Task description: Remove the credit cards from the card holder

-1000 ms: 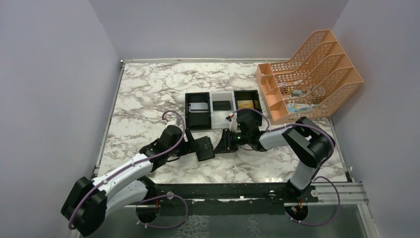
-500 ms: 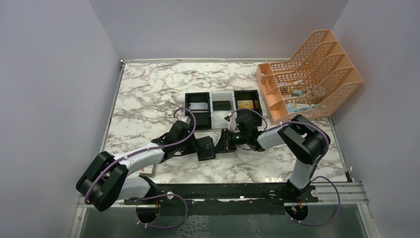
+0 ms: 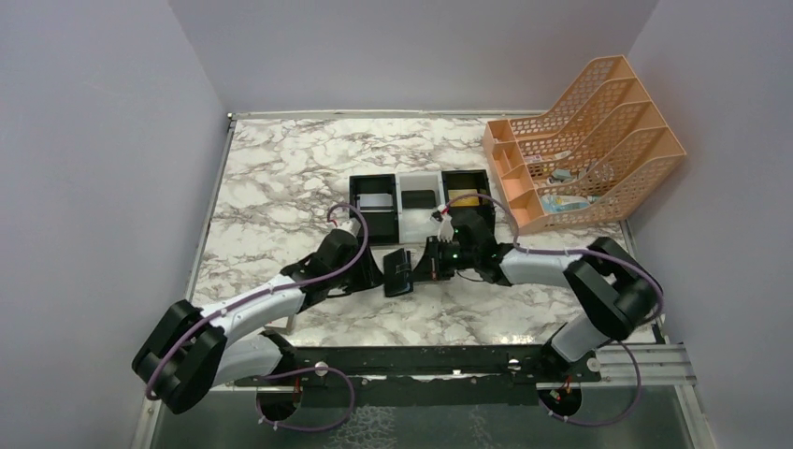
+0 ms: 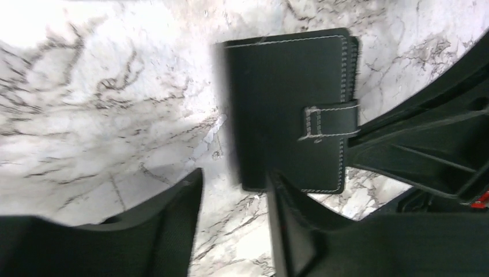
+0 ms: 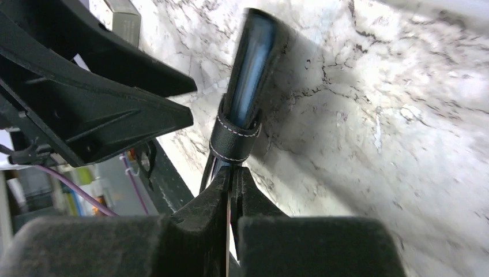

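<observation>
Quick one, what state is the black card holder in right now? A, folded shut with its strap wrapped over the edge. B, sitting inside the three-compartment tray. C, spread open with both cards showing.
A: in the left wrist view the card holder is folded shut, its strap wrapped over the edge, and no card shows.

The card holder [image 4: 288,109] looks like matt black stitched leather on a smooth marble-patterned table [image 3: 281,178].
</observation>
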{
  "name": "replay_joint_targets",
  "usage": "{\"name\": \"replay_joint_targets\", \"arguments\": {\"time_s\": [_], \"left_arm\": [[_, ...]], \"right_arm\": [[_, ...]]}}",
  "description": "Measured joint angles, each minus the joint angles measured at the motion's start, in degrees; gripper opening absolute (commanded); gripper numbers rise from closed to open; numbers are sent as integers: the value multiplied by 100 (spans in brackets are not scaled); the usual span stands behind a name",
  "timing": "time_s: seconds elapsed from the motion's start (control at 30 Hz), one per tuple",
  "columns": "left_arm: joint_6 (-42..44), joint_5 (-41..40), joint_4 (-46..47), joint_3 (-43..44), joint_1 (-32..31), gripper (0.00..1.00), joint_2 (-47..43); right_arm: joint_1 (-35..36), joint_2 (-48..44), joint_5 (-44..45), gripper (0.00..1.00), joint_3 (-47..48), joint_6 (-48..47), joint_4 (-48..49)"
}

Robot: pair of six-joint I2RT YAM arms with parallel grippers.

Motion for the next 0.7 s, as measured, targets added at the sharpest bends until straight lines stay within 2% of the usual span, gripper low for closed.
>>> {"name": "replay_joint_targets", "arguments": {"time_s": [0.1, 0.3, 0.47, 0.7], "left_arm": [[-11, -162, -177, 0, -7, 58, -426], [-17, -721, -636, 11, -4, 60, -1189], [-70, -1016, -890, 11, -4, 60, -1497], [-81, -1169, -997, 31, -4, 61, -1534]], "right_arm": [[0, -710, 442, 1, 2, -382, -623], [0, -1989, 1681, 1, 81, -1152, -2358], [-2, -2632, 2667, 1, 531, -1703, -3873], [0, -2409, 2699, 1, 1180, -2253, -5003]]}}
